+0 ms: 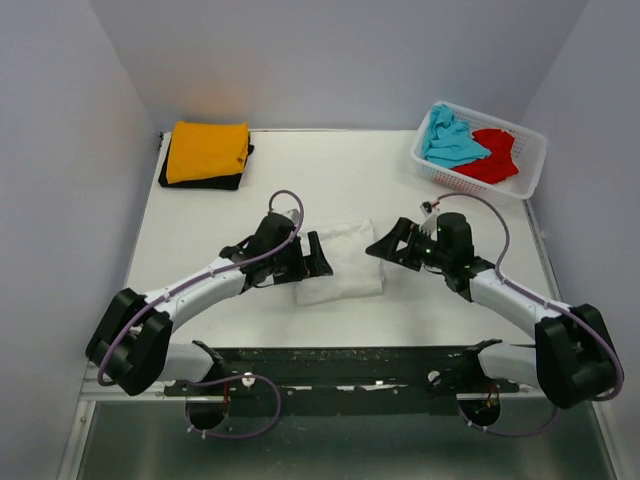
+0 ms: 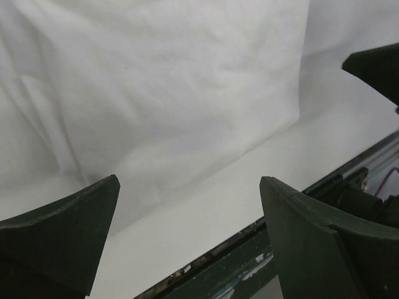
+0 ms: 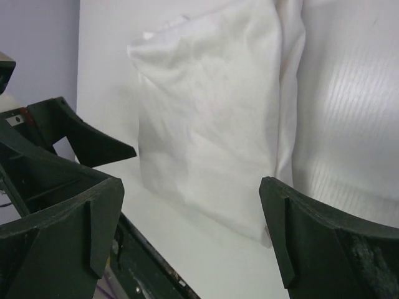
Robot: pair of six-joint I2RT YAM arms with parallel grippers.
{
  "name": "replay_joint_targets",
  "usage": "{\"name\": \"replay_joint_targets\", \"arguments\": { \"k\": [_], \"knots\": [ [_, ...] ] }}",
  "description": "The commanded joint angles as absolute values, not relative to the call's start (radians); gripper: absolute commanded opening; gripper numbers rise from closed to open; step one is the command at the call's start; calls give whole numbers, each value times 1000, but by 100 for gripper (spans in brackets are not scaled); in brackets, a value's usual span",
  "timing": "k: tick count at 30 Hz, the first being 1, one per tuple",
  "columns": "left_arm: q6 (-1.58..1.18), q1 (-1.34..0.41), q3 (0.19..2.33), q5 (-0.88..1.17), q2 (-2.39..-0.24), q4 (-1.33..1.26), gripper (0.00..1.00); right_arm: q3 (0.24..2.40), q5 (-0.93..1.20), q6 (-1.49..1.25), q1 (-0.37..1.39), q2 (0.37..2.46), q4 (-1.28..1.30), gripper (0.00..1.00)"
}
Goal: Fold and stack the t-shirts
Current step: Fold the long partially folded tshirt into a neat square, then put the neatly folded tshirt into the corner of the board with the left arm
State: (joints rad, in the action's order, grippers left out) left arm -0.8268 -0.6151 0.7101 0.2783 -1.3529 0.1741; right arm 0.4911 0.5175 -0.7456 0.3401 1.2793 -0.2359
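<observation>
A folded white t-shirt (image 1: 342,262) lies flat in the middle of the table; it also shows in the left wrist view (image 2: 156,87) and the right wrist view (image 3: 212,124). My left gripper (image 1: 318,253) is open and empty at its left edge. My right gripper (image 1: 384,246) is open and empty at its right edge. A folded orange-yellow t-shirt (image 1: 207,151) lies on a folded black t-shirt (image 1: 205,182) at the back left. A turquoise t-shirt (image 1: 450,140) and a red t-shirt (image 1: 492,155) lie crumpled in the basket.
A white plastic lattice basket (image 1: 530,172) stands at the back right corner. Grey walls close in the table on three sides. A dark rail (image 1: 340,365) with the arm bases runs along the near edge.
</observation>
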Motion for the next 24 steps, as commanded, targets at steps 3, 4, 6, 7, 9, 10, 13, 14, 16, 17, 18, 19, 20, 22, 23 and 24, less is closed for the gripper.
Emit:
{"name": "replay_joint_targets", "arguments": {
  "k": [3,4,6,7,9,10,13,14,16,17,18,19,20,22,23,24],
  "knots": [
    [-758,-581,791,-49,-1334,365,99,543,279,-637,339,1161,-34,100],
    [-752,-561,814,-50,-1367,385,99,544,279,-633,339,1162,-31,100],
    [-735,-522,855,-46,-1438,390,98,549,296,-627,338,1172,-31,100],
    [-720,-501,876,-21,-1465,387,98,555,312,-622,339,1177,-29,100],
    [-706,-468,900,13,-1522,364,95,566,328,-609,339,1186,-12,100],
    [-697,-455,921,58,-1559,364,93,569,327,-611,338,1186,-4,100],
    [-692,-460,963,122,-1649,349,82,565,315,-612,338,1180,-3,100],
    [-690,-465,975,146,-1680,346,76,564,311,-614,339,1175,-2,100],
    [-692,-477,1005,156,-1728,366,67,565,301,-610,339,1164,-2,100],
    [-692,-482,1013,158,-1747,372,63,567,296,-607,339,1156,-2,100],
    [-694,-488,1017,162,-1756,373,58,568,287,-604,339,1146,12,100],
    [-695,-497,1016,172,-1765,365,54,566,277,-603,339,1139,26,100],
    [-695,-509,1016,182,-1771,356,49,562,264,-600,339,1129,26,100],
    [-696,-532,1027,176,-1784,362,37,558,245,-599,339,1119,30,100],
    [-696,-541,1043,158,-1795,373,28,556,240,-597,339,1114,32,100],
    [-693,-552,1062,137,-1806,402,20,555,240,-595,339,1111,34,100]
  ]
}}
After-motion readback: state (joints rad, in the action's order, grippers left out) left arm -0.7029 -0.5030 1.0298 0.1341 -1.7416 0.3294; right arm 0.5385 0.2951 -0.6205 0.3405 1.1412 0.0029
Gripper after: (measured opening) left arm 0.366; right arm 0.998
